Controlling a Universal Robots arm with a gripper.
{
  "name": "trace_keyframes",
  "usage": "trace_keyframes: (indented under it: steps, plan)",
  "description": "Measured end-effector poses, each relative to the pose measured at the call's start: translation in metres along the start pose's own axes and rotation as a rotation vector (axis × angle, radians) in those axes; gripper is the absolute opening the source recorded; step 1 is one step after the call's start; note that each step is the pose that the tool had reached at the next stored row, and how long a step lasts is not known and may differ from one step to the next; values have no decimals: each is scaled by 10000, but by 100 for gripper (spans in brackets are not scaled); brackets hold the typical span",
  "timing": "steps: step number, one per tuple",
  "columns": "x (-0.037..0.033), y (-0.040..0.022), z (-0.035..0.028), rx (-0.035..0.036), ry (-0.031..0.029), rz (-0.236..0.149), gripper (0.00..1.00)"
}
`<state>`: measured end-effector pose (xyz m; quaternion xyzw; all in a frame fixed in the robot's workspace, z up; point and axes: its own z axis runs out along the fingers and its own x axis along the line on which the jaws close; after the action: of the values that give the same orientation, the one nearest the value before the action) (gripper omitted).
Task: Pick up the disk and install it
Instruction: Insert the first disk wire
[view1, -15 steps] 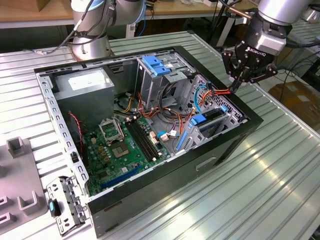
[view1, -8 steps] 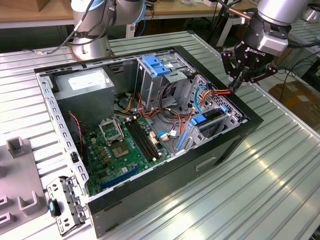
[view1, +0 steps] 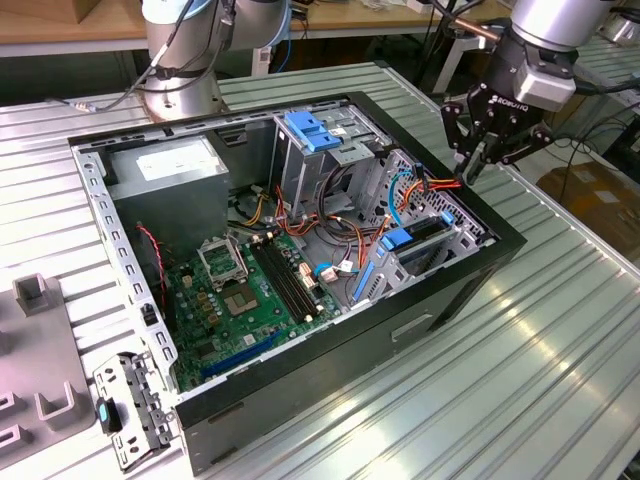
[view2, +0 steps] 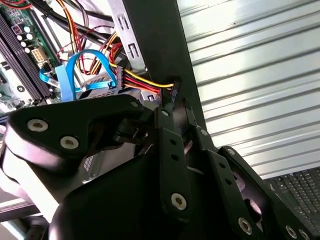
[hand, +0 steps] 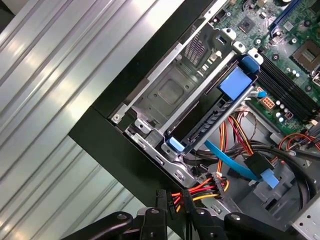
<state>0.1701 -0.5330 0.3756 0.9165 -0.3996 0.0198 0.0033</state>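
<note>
arm (view1: 180, 50): silver-grey tubes, blue joint caps | pincer (view1: 476, 162): black, jointed (silver screw heads), white lettering

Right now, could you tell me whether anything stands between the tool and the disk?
Yes: the red-and-yellow power cable ends right at the tool, lying between it and the disk in the metal cage.

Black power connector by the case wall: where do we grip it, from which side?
Grip the black power connector by its plastic body, not the red, yellow and black wires. Probably come from the end opposite them, from the black case wall side: the wires leave one end and trail into the case.
</note>
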Motion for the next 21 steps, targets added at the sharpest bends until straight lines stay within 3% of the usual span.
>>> trace_keyframes:
  steps: [3,4,9,11,13,14,21]
  plan:
    - [0,-1,12,18,-6,-435,33]
    - [1,-4,38,44,-11,-1108,33]
    - [5,-10,88,57,-12,-1512,33]
    - [5,-10,91,60,-13,-1556,31]
    - [5,-11,88,61,-14,-1560,18]
    - [7,-11,44,61,-15,-1559,16]
    - [-8,4,19,56,-10,-1504,16]
